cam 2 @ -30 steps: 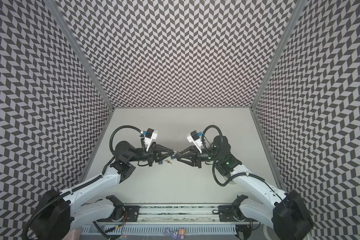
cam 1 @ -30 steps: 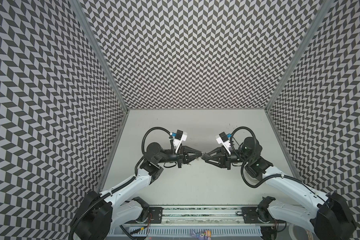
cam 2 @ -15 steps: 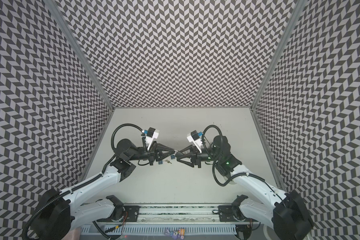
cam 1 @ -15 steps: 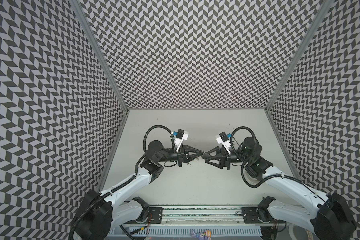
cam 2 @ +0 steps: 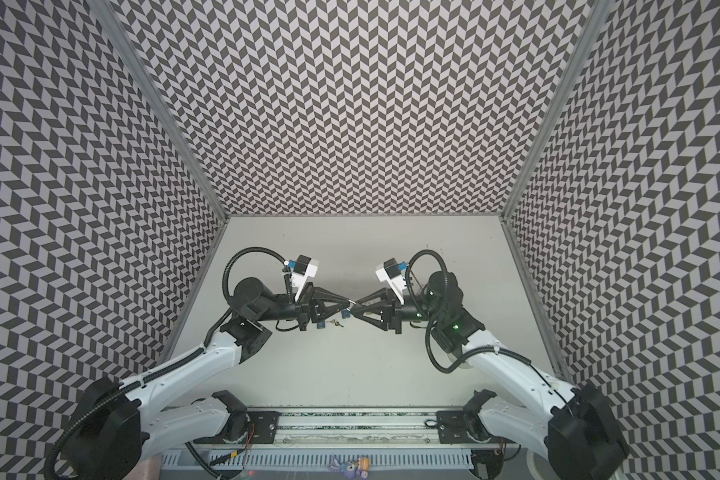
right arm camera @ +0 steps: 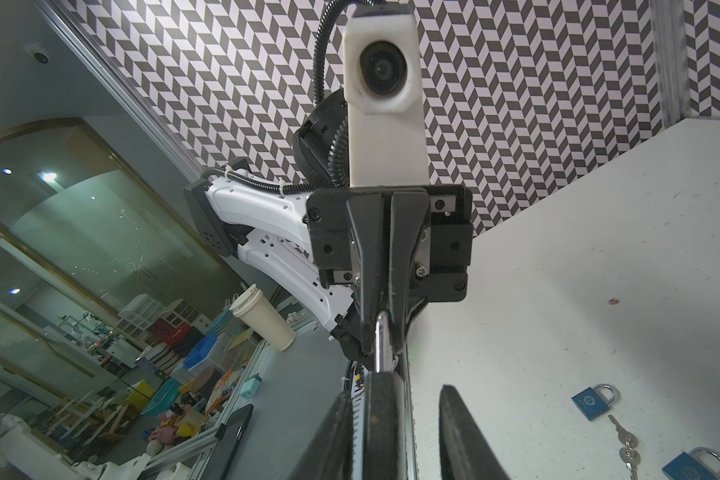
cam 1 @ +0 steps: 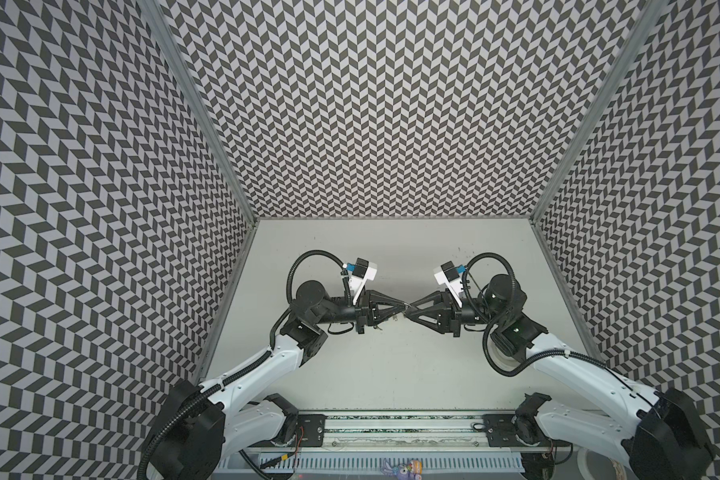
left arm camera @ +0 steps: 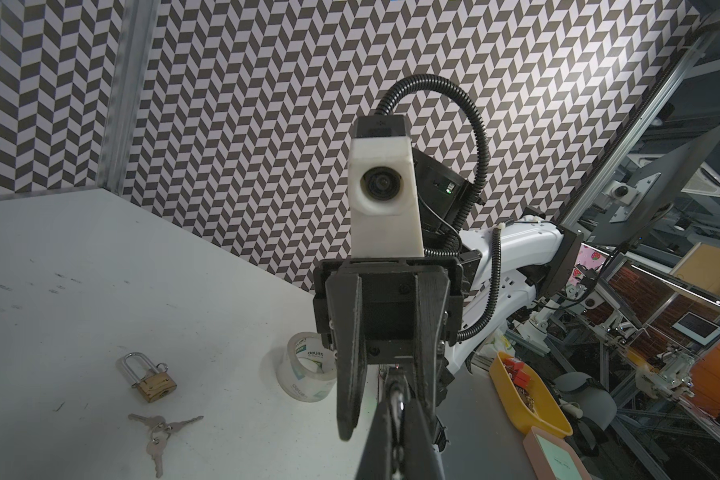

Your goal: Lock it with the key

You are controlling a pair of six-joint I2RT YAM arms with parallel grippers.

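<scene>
L pincer [cam 2: 346, 303] & R pincer [cam 2: 356, 309] sit tip-to-tip over table [cam 2: 350, 374], keys [cam 2: 334, 323] lying nearby.

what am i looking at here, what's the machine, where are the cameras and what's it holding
Two robot arms stand at a white table, each ending in a two-fingered gripper. Two pictures look down from overhead; the other two come from cameras on the arms' wrists. The left gripper and right gripper meet tip to tip. The left is shut on a small metal piece, too small to identify; the right's jaws stand apart. On the table lie a brass padlock with keys beside it, a blue padlock, a second blue padlock and a tape roll.
</scene>
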